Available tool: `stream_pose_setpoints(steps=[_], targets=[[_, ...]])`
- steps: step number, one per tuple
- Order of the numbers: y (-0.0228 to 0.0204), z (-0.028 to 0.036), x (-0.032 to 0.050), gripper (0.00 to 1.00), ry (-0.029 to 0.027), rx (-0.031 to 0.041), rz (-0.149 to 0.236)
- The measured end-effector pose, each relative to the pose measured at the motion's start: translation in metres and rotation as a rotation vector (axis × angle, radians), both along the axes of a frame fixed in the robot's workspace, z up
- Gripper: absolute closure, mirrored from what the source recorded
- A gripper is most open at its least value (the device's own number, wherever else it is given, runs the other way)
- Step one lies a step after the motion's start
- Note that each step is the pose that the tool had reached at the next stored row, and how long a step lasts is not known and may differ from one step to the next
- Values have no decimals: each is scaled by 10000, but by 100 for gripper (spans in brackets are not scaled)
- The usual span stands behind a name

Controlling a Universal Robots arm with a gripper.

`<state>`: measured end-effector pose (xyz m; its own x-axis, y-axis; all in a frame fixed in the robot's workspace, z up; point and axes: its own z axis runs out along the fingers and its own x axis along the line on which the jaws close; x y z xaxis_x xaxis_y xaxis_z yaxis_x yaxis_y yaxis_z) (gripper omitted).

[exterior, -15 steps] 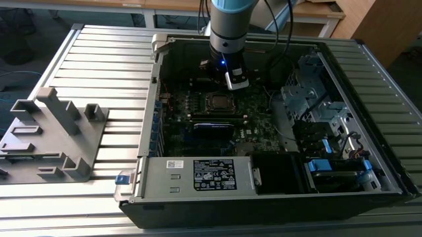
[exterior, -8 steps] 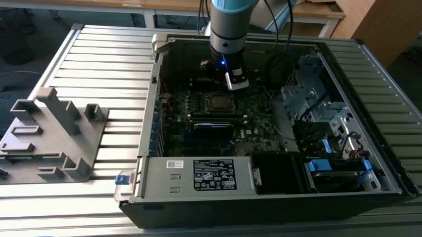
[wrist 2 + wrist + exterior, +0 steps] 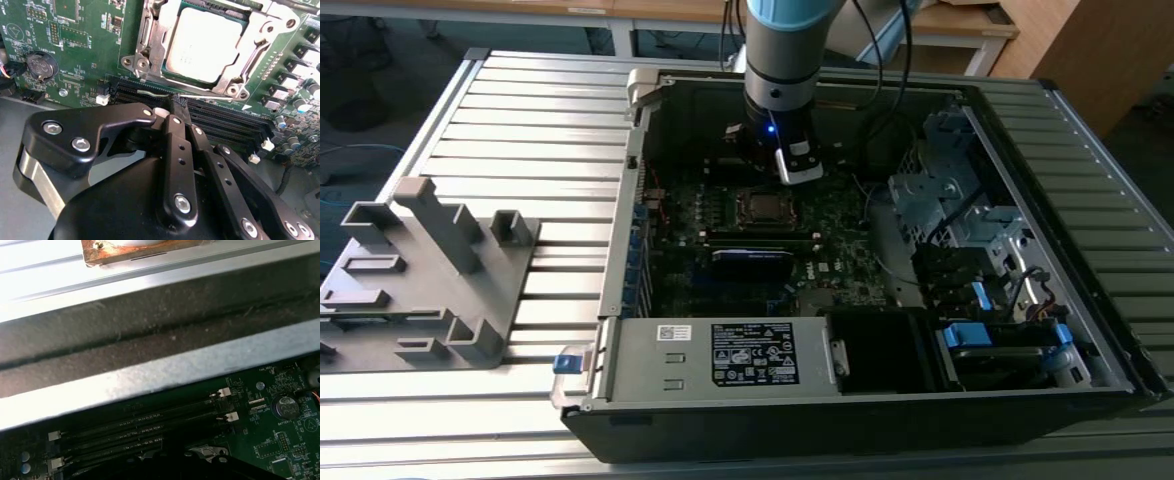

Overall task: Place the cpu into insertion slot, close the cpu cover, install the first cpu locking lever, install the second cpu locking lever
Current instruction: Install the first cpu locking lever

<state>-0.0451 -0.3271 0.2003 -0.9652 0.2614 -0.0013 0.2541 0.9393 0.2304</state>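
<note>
since the open computer case walls me in, a careless swing could strike it. on the green motherboard, the insertion slot has the cpu cover lying down around the seated cpu. my gripper, fingers pressed together, sits just far of the slot at the thin locking lever. i judge a slip here would gouge the memory slots beside it.

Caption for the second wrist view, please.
Tool over the memory slots, beside the cpu lying under the closed cpu cover.
</note>
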Motion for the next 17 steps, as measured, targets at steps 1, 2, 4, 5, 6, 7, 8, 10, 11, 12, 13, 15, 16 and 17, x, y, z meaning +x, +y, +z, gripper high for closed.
stream_pose_setpoints(steps=[1,2,4,5,6,7,8,10,11,12,13,15,16,17], targets=[[0,-2,0,89,1,0,-1],[1,-3,3,89,1,1,0],[1,-6,15,89,-1,2,-1],[1,-7,20,89,-1,2,0],[1,-8,25,89,-1,2,0],[1,-8,28,89,-1,0,0],[1,-9,28,89,-1,-3,-1],[1,-9,29,89,-1,-9,-2],[1,-10,29,89,-1,-11,-2],[0,-11,29,89,-1,-10,-1],[-1,-13,29,89,-2,-9,0],[-4,-15,30,89,-2,-9,0],[-5,-16,30,89,-2,-9,0],[-6,-17,29,89,-1,-11,-1]])
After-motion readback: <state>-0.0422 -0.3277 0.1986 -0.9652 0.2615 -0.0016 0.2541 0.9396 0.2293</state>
